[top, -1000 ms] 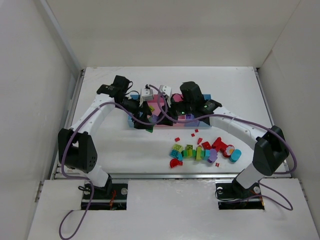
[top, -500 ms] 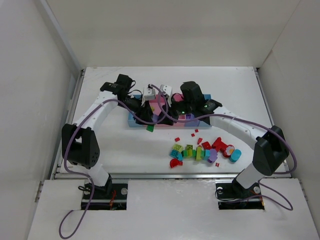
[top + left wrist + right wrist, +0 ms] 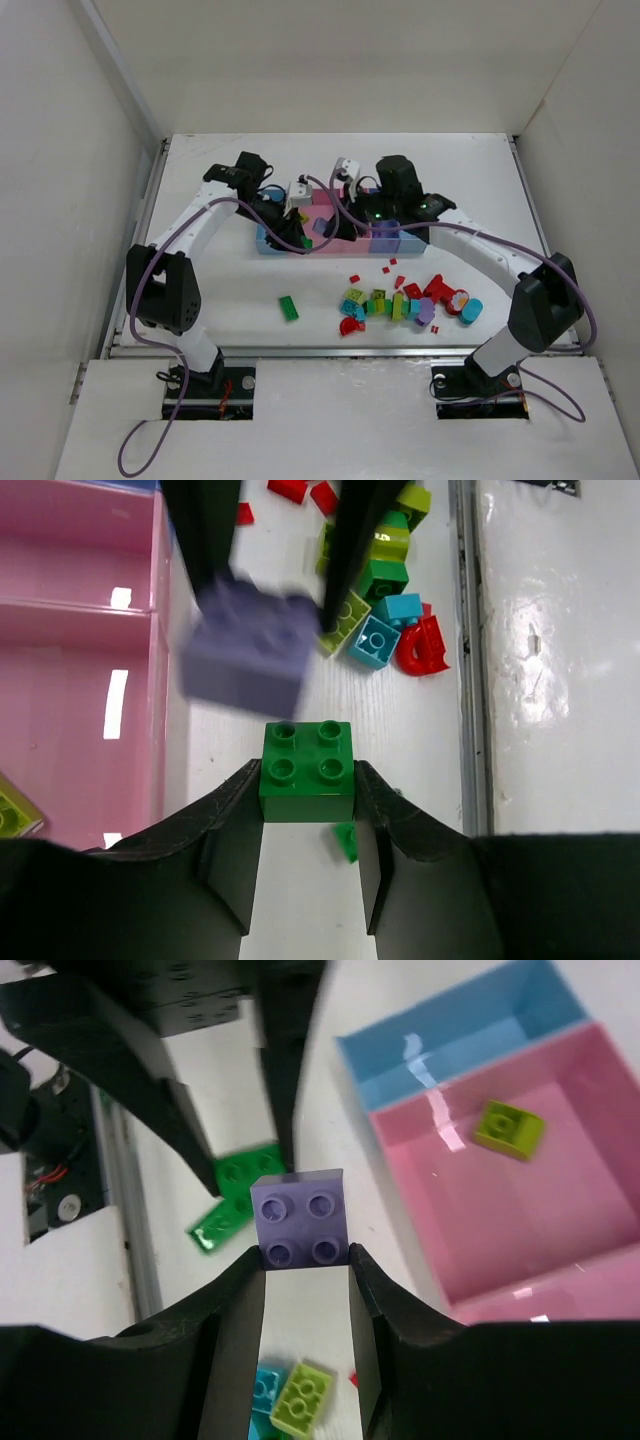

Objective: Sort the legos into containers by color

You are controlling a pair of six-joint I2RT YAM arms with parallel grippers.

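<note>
My left gripper (image 3: 306, 783) is shut on a dark green two-by-two lego (image 3: 306, 760), held above the table just beside the wide pink bin (image 3: 80, 600). Facing it, my right gripper (image 3: 302, 1258) is shut on a purple two-by-two lego (image 3: 298, 1212). That purple lego (image 3: 248, 652) shows blurred in the left wrist view between the right fingers. Both grippers (image 3: 318, 232) meet over the front of the containers (image 3: 390, 242). A lime lego (image 3: 510, 1127) lies in the pink bin (image 3: 540, 1220), next to a light blue bin (image 3: 470, 1035).
A long green brick (image 3: 288, 307) lies alone on the table in front of the bins. A heap of mixed legos (image 3: 405, 300) sits front right, with small red pieces (image 3: 354, 279) scattered near it. White walls enclose the table.
The left gripper has shut on the green lego. The long green brick dropped from the bins' front edge to the near table. The right arm shifted slightly back and right, still holding the purple lego.
</note>
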